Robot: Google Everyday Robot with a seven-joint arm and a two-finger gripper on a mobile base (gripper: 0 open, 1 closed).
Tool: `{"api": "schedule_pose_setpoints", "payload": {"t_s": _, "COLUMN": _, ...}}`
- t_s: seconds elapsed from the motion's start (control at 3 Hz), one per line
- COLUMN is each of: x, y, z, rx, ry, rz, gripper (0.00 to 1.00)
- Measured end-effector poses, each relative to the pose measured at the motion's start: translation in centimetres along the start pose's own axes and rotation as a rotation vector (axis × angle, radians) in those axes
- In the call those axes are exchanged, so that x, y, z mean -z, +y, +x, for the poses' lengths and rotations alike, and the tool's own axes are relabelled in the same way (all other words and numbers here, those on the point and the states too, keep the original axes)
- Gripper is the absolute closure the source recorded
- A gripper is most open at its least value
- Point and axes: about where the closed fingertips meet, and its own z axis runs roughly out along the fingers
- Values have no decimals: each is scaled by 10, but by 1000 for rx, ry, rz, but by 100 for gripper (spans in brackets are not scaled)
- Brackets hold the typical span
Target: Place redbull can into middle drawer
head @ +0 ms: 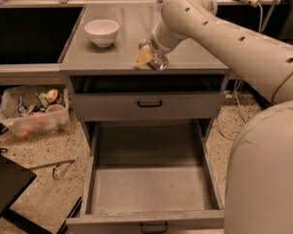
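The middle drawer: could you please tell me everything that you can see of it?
The middle drawer is wide and grey, metal by its look, and pulled far out toward the camera. It has a flat floor, low side walls and a small black handle on its front panel. Nothing lies in it. It sits below another grey drawer front. The gripper is higher up, at the front edge of the countertop by the redbull can, not touching the drawer.
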Motion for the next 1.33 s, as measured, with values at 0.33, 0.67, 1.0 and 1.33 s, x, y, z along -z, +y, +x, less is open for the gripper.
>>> {"api": "schedule_pose_setpoints", "payload": {"t_s": 0.33, "x": 0, "y": 0, "z": 0, "rx": 0, "ry": 0, "rz": 0, "gripper": 65}}
{"api": "schedule_pose_setpoints", "payload": {"t_s": 0.67, "x": 25, "y": 13, "z": 12, "rx": 16, "ry": -41, "rz": -68, "gripper": 89}}
{"api": "schedule_pose_setpoints", "payload": {"t_s": 1.0, "x": 72, "y": 57, "z": 37, "rx": 51, "ry": -109, "rz": -226, "gripper": 100}}
{"api": "schedule_pose_setpoints", "payload": {"t_s": 1.33, "x": 111, "y": 96, "z": 75, "rx": 68, "ry": -154, "rz": -435, "gripper": 100}}
